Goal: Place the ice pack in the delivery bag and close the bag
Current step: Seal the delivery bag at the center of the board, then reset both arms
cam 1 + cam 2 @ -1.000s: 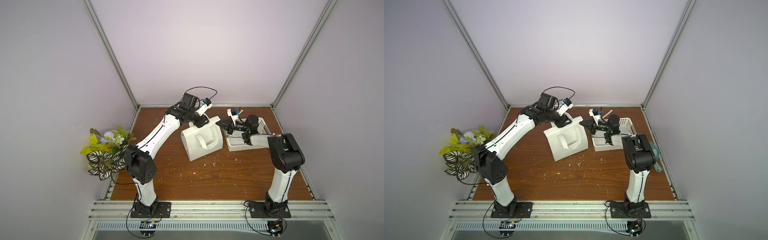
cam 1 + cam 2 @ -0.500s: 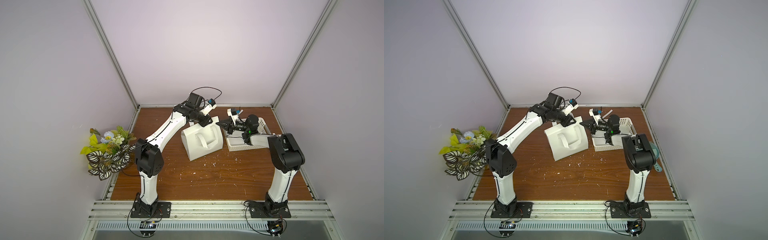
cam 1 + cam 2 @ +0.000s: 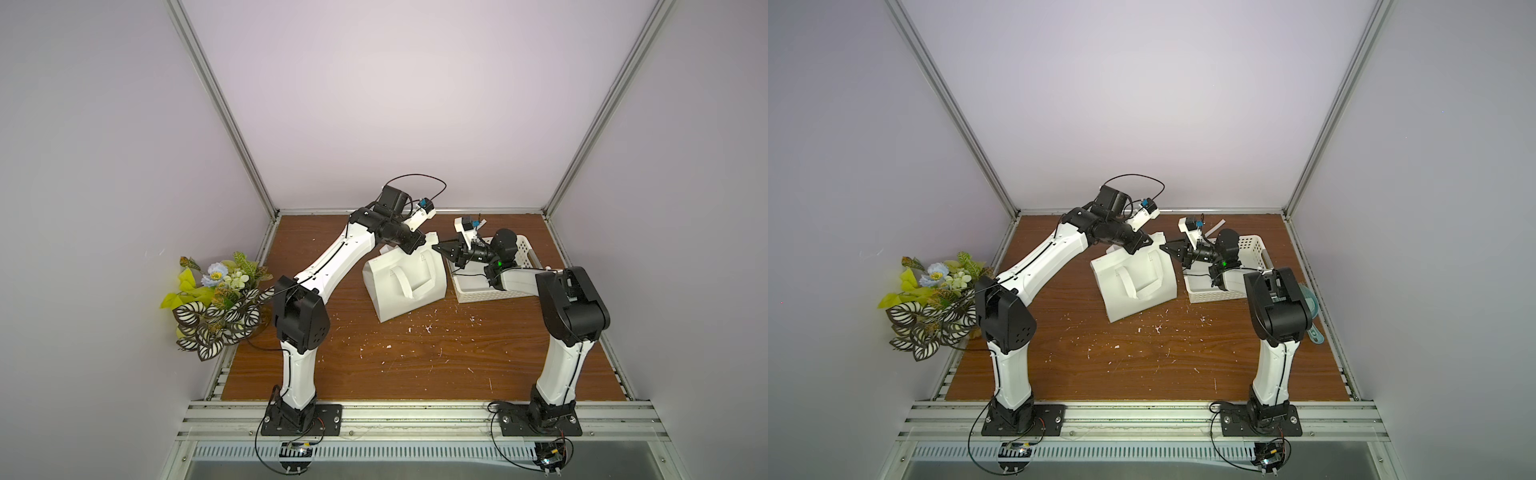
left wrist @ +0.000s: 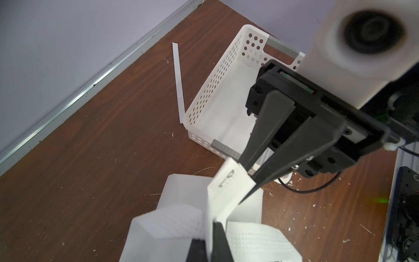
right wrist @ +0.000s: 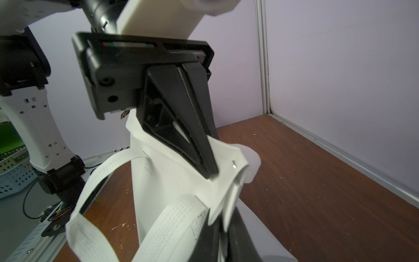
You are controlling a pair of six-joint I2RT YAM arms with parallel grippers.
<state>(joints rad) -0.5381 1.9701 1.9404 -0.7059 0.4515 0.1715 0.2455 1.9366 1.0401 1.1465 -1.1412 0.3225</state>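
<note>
White bag [image 3: 382, 299]: rim pinched by left pincer [image 5: 209, 174]; right pincer [image 4: 242, 183] narrowly parted alongside.
Ice pack: unseen, placing unconfirmed.

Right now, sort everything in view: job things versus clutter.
Job: delivery bag, left gripper shut on its flap, right gripper at the same flap; ice pack not visible.
Lying about: white basket, tape strip, fake flowers, white crumbs.

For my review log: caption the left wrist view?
Left gripper shut on bag rim, right gripper at same flap, basket beyond.
</note>
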